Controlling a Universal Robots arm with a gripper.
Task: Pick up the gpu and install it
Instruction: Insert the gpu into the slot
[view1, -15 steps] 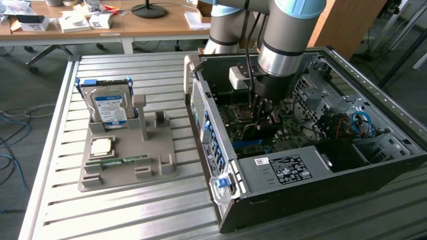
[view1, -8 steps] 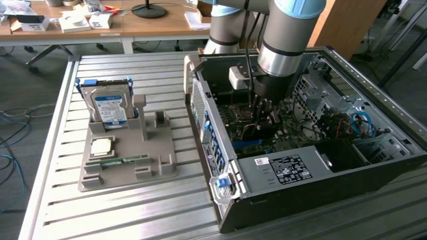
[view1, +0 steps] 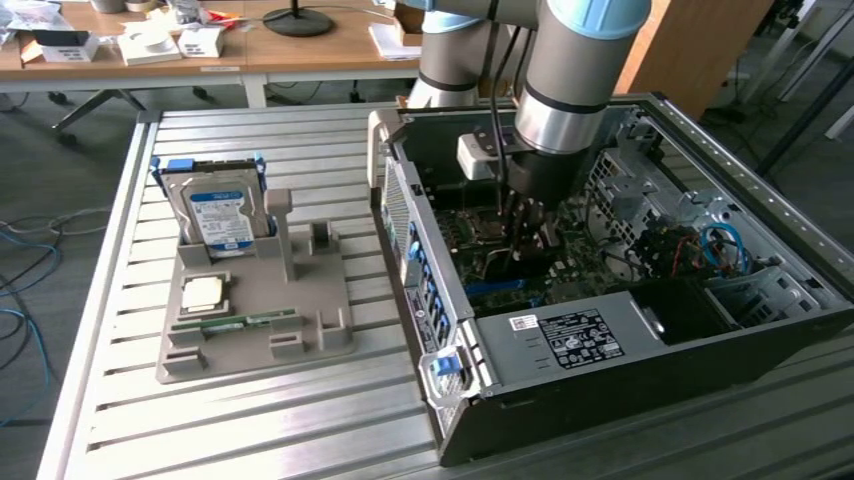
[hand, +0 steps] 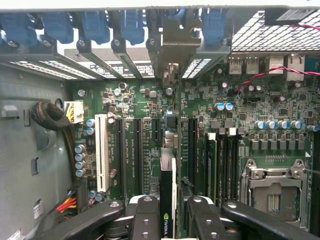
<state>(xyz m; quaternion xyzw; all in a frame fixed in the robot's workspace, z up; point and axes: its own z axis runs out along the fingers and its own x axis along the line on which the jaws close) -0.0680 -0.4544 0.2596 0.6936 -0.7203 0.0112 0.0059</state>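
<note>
My gripper (view1: 525, 232) is lowered inside the open computer case (view1: 601, 345), above the motherboard. In the wrist view the gripper (hand: 167, 212) is shut on the gpu (hand: 166, 187), which shows edge-on as a thin dark card with a small logo between the black fingers (hand: 145, 217). The card runs towards the silver bracket area (hand: 172, 47) at the case's rear slot openings. It stands over the long expansion slots on the green motherboard (hand: 142, 100), beside a white slot (hand: 101, 150). Whether its edge sits in a slot I cannot tell.
On the exterior view's left a grey holder (view1: 254, 340) carries a blue-labelled hard drive (view1: 220, 215), a square processor chip (view1: 203, 292) and a narrow green memory stick (view1: 240, 322). Cables (hand: 67, 202) and a processor socket (hand: 272, 192) flank the slots. Case walls enclose the gripper.
</note>
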